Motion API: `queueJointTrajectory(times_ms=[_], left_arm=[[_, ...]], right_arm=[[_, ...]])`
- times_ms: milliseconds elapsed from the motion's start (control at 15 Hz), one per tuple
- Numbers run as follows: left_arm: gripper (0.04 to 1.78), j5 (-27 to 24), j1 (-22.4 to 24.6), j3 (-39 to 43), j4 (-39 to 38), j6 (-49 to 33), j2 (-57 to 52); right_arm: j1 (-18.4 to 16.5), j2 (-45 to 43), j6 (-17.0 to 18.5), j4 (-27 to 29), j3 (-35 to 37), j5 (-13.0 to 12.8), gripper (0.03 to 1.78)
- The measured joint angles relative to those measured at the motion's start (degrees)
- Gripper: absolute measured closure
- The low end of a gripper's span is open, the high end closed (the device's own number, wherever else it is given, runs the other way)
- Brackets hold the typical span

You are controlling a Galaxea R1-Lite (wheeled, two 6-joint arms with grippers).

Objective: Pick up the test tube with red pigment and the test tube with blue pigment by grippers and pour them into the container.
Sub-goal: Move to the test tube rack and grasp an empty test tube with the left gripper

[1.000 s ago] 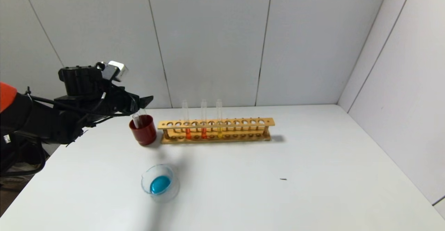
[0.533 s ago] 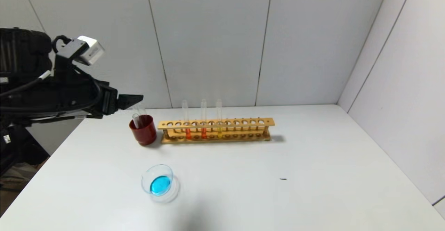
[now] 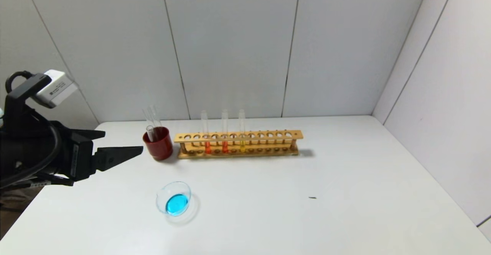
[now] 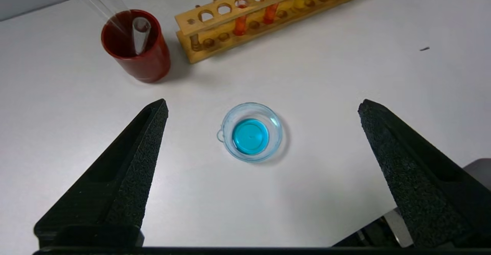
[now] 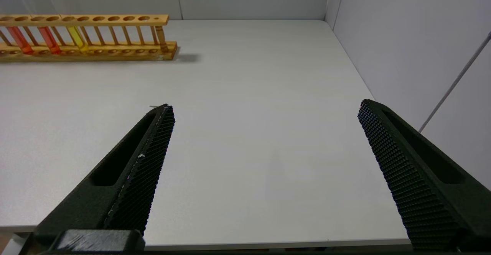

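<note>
1. Left of the table (image 3: 345, 178), the left gripper (image 3: 122, 144) hung spread wide and empty, above the near-left part of the surface.
2. Its fingers pointed toward the rack (image 3: 238, 144); the dish (image 3: 174, 202) sat on the table below and ahead of it, framed between the two tips in the wrist view.
3. That dish already held a pool of blue liquid, so the blue pour looked done. Clear tubes (image 3: 150, 126) leaned in the red cup (image 3: 158, 143), but I could not tell which had held the blue.
4. The red tube (image 3: 206, 132) stood upright in the rack, the leftmost of three filled tubes — orange-red at its base, with a deeper red one and a yellow one beside it.
5. What the next move likely turned on: the red tube stood beyond the cup from the left gripper, its long axis vertical, so a grasp would have to close across the glass above the rack's top rail.
6. The right gripper (image 5: 264, 109) was parked with fingers wide apart and empty over the near-right table, out of the head view — the left seemed the nearer arm.
</note>
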Motion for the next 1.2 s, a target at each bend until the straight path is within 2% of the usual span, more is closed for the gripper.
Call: queueJointTrajectory(times_ms=[333,600,800,1067,1200], left_arm=[[0.07,0.52,-4.97,0.59,-6.18,-4.3,3.25],[0.07,1.18,-6.23,-1.82,-16.43,-4.35,15.6],[0.07,1.99,-6.75,-8.24,-20.6,-4.55,26.51],[0.07,6.06,-7.53,-19.1,-21.63,-6.68,38.64],[0.07,6.47,-7.97,-22.19,-21.65,-7.23,42.36]], right_arm=[[-0.02,0.0,0.0,0.0,0.0,-0.02,0.06],[-0.02,0.0,-0.02,-0.02,0.0,-0.02,0.06],[-0.02,0.0,0.0,-0.02,0.0,-0.02,0.06],[0.0,0.0,0.01,0.0,0.0,0.0,0.06],[-0.02,0.0,0.0,0.0,0.0,0.0,0.06]])
